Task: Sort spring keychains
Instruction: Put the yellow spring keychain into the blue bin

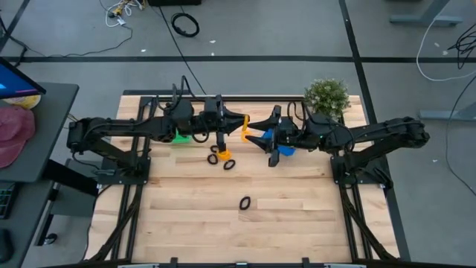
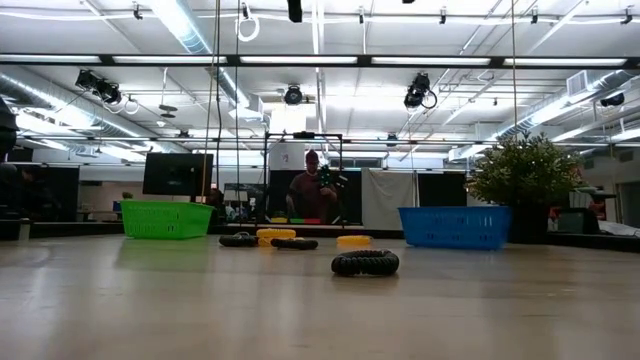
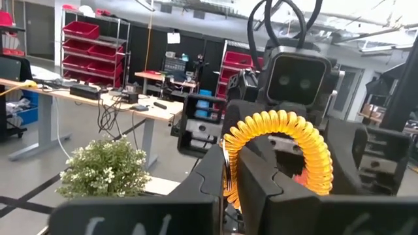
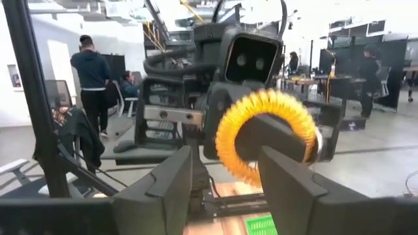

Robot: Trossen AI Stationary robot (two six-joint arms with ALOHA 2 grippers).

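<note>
My left gripper (image 1: 243,123) (image 3: 230,171) is raised over the far middle of the table, shut on an orange spring keychain (image 1: 245,132) (image 3: 277,124). My right gripper (image 1: 269,137) (image 4: 225,166) faces it from the right, open, its fingers just short of the same ring (image 4: 261,104) and touching nothing. More keychains lie flat on the table: a black one (image 1: 245,202) (image 2: 366,263) nearer the front, and a black-and-orange cluster (image 1: 220,158) (image 2: 277,238) below the left gripper. Neither gripper shows in the low view. My left gripper pinches one side of the orange ring's coil (image 3: 228,179) between its two fingers. One finger (image 3: 258,179) is inside the loop and the other (image 3: 208,173) outside. The fingers reach level toward the table's right. The ring is lifted clear of the table and stands upright.
A green basket (image 1: 179,137) (image 2: 165,218) sits under the left arm and a blue basket (image 1: 285,151) (image 2: 453,226) under the right gripper. A potted plant (image 1: 327,95) (image 2: 525,180) stands at the far right corner. People are in the room beyond the table.
</note>
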